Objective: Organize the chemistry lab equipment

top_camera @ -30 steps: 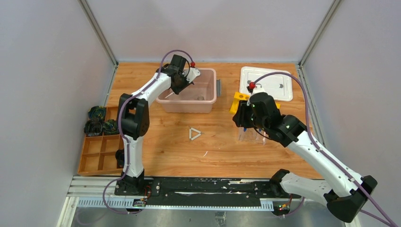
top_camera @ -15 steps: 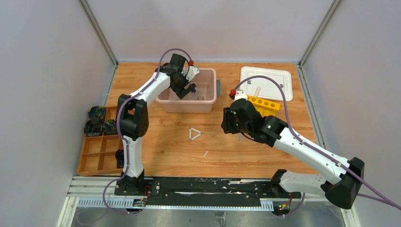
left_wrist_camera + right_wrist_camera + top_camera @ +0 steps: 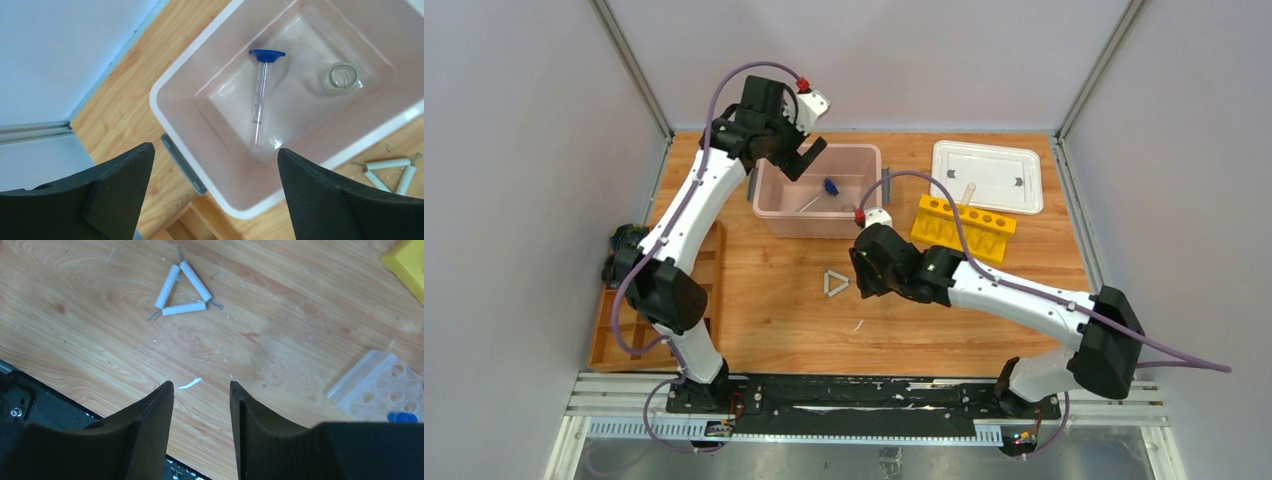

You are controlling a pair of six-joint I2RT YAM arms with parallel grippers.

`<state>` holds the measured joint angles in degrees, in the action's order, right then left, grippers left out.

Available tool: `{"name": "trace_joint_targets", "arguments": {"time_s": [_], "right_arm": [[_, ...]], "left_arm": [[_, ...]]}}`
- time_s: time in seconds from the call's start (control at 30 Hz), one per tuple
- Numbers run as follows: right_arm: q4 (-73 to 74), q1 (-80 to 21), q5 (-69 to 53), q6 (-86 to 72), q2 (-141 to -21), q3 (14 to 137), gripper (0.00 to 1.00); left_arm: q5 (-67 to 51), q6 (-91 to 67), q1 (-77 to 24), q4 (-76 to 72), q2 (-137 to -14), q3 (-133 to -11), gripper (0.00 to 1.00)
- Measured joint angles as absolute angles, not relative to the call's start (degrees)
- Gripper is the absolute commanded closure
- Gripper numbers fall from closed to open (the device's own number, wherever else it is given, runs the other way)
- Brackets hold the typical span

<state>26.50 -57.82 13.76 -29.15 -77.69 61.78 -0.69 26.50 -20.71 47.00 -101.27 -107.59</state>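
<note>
In front of the pink bin (image 3: 186, 121), the right gripper (image 3: 201, 385) hangs with jaws parted and empty, near the white triangle (image 3: 184, 308). Inside the bin sit a blue-capped tube (image 3: 259, 105) and a clear beaker (image 3: 341, 77). Over the bin, the left gripper (image 3: 215, 150) gapes wide, empty.

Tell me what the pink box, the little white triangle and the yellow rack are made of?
Pink box: probably plastic, smooth and opaque, with light glinting on its walls. White triangle: three matte white tubes, perhaps ceramic, threaded on thin wire whose twisted ends poke out at the corners. Yellow rack: likely plastic, solid even colour with moulded holes.
</note>
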Motion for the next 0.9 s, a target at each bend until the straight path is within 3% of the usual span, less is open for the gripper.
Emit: {"name": "trace_joint_targets", "arguments": {"time_s": [0.5, 0.9], "right_arm": [[23.40, -60.36, 13.61, -25.21, -90.96, 69.19, 0.49], [21.67, -60.66, 13.76, -23.83, -95.50, 69.34, 0.44]], "left_arm": [[-6.35, 19.03, -12.12, 54.15, -90.00, -104.05, 0.00], [-9.72, 18.63, -11.73, 58.59, -84.55, -96.99, 0.00]]}}
